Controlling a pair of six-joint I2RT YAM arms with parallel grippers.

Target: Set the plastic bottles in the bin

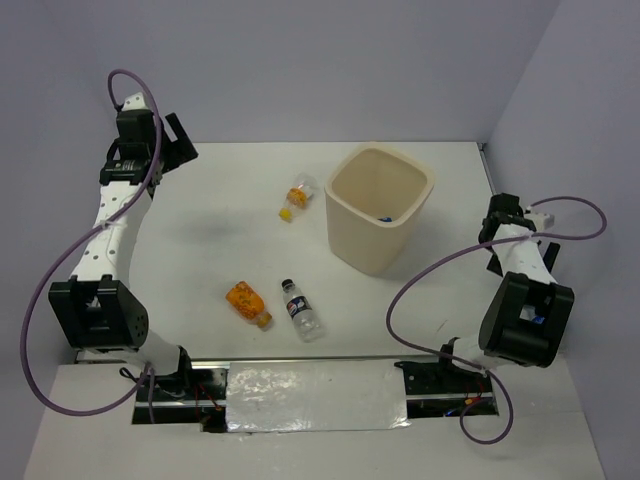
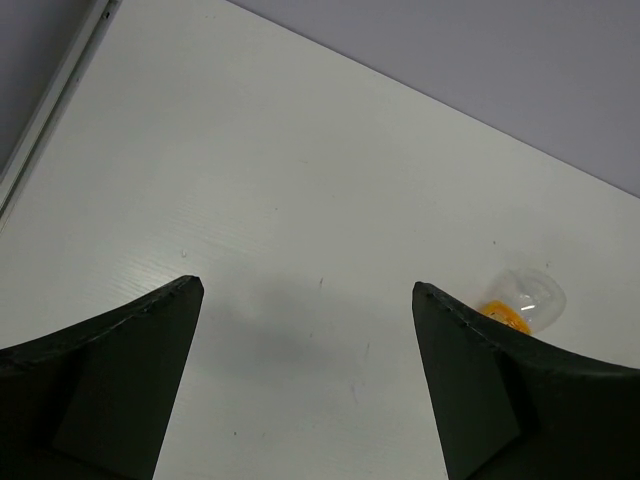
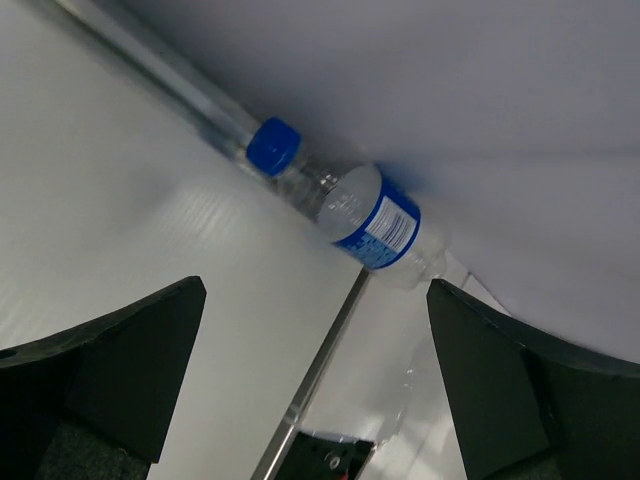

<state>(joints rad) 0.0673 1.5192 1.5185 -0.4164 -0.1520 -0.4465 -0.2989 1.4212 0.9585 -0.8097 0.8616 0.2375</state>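
Observation:
Three plastic bottles lie on the white table. The clear bottle with a yellow-orange cap (image 1: 297,196) is left of the cream bin (image 1: 345,215); it also shows in the left wrist view (image 2: 528,296), beside my right finger. The orange-filled bottle (image 1: 247,303) and the clear bottle with dark cap and label (image 1: 303,311) lie near the front. My left gripper (image 1: 184,143) (image 2: 308,290) is open and empty at the far left corner. My right gripper (image 1: 489,224) (image 3: 315,290) is open and empty, right of the bin.
In the right wrist view a clear bottle with a blue cap and blue label (image 3: 372,222) lies against the lilac wall by a metal edge strip (image 3: 320,365). Something small and blue (image 1: 385,215) lies inside the bin. Lilac walls close the back and right.

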